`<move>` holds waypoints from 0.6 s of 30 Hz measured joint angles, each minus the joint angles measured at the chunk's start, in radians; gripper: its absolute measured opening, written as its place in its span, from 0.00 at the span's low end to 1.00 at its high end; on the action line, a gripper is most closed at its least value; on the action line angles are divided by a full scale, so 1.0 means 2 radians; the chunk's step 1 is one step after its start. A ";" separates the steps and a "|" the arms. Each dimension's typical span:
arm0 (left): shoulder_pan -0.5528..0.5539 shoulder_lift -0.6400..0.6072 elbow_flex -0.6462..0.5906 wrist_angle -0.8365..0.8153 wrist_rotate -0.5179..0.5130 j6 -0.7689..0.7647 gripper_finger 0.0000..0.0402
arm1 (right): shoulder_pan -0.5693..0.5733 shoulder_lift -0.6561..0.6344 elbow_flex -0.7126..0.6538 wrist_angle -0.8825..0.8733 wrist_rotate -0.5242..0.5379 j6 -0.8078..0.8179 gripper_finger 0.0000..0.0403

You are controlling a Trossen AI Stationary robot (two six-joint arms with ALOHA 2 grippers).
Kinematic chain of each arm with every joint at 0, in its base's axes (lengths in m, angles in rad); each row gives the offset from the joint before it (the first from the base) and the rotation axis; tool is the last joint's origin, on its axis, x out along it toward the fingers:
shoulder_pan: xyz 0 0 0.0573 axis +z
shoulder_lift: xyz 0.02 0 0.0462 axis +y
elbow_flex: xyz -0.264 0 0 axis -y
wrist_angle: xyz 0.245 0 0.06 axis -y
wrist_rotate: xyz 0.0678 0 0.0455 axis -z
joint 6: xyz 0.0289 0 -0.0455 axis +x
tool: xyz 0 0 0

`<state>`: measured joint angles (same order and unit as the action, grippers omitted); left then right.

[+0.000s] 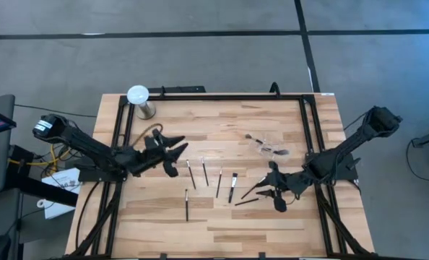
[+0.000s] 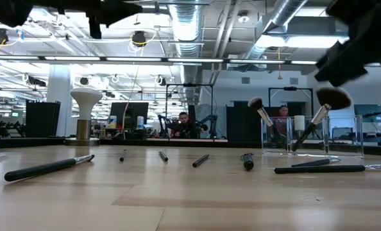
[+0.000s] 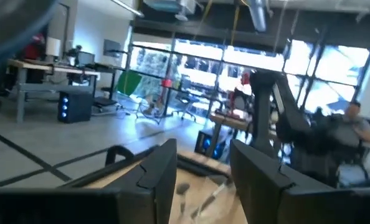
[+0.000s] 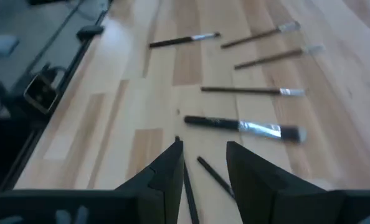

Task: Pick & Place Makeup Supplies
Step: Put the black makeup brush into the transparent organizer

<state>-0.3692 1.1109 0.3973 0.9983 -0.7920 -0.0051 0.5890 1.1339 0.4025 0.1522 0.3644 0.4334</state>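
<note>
Your left gripper hangs over the table's left half, at about 9 o'clock from the table's centre, fingers apart with nothing between them; its wrist view looks out level into the room, where a person sits behind the right arm.

Your right gripper sits low toward 4 o'clock from centre; its fingers stand apart with a gap between them and grip nothing; two thin brushes lie on the wood just ahead of the tips, one running up into the gap.

The brushes are spread across the table; four lie side by side near the centre, roughly pointing 12 to 6 o'clock; one more lies alone toward 7 o'clock of that row; two lie in a V just beside the right gripper, at its 9 o'clock.

In the right wrist view the nearest full brush has a silvery ferrule and dark tip; the others lie beyond it, well apart.

A clear box rests at 1 o'clock from centre, with two brushes standing tilted in it in the low view.

A white globe on a metal base stands at the far left corner, 11 o'clock.
</note>
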 joint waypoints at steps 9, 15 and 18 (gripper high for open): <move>0.000 -0.050 0.000 -0.001 0.000 0.000 0.36 | 0.020 0.044 -0.091 0.152 0.006 0.040 0.28; 0.003 -0.038 0.000 -0.003 0.006 0.026 0.36 | 0.037 0.109 -0.099 0.202 0.044 0.003 0.28; 0.003 -0.023 0.000 -0.006 0.012 0.053 0.36 | 0.045 0.144 -0.098 0.231 0.042 0.006 0.28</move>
<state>-0.3641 1.0643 0.3973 0.9866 -0.7676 0.0999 0.6788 1.4226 0.2058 0.6146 0.4489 0.4446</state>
